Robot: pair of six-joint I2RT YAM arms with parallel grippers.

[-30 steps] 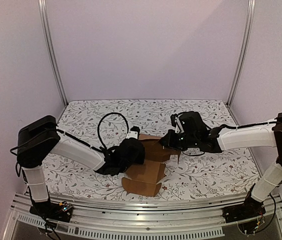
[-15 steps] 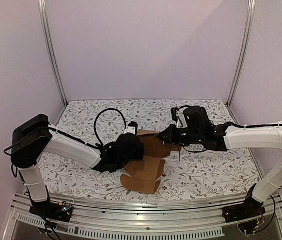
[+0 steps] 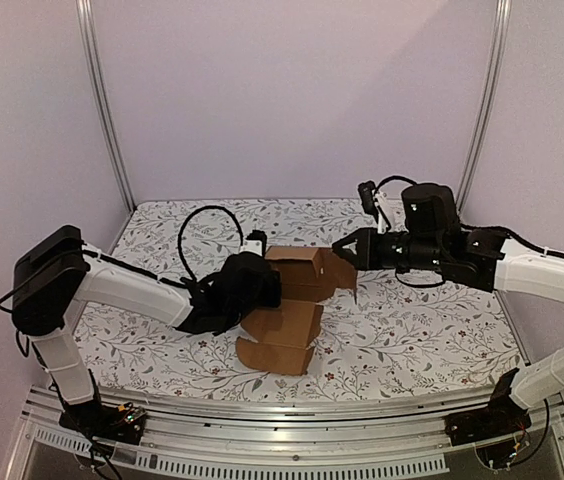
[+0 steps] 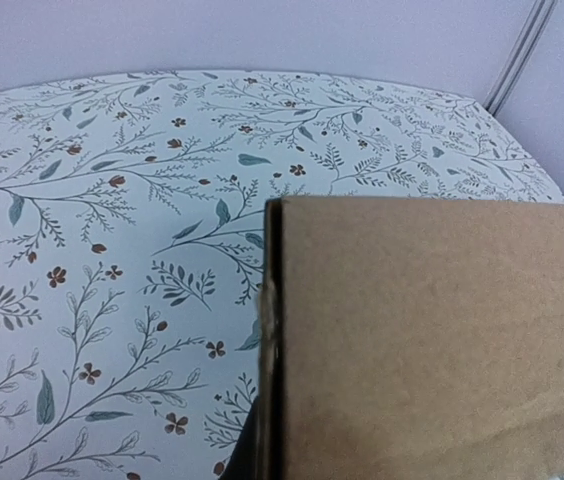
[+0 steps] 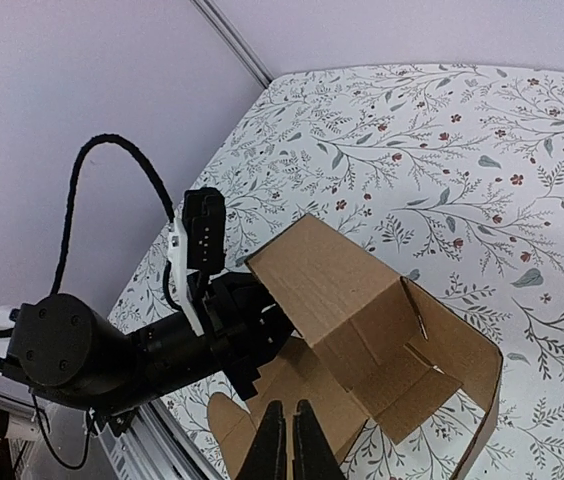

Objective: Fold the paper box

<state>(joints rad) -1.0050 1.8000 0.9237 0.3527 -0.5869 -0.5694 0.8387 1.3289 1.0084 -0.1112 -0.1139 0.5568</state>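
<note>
While the left tool (image 3: 262,292), clamped or not I cannot tell, meets the half-formed paper box (image 3: 297,285) at the middle of the desk (image 3: 422,330), the right tool (image 5: 287,445), fingers together and empty just right of it, should push the loose right flap inward slowly along its crease.

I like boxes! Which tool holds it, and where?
The left tool seems to grip the paper box by the wall nearest that arm; the right tool is shut, empty.
</note>
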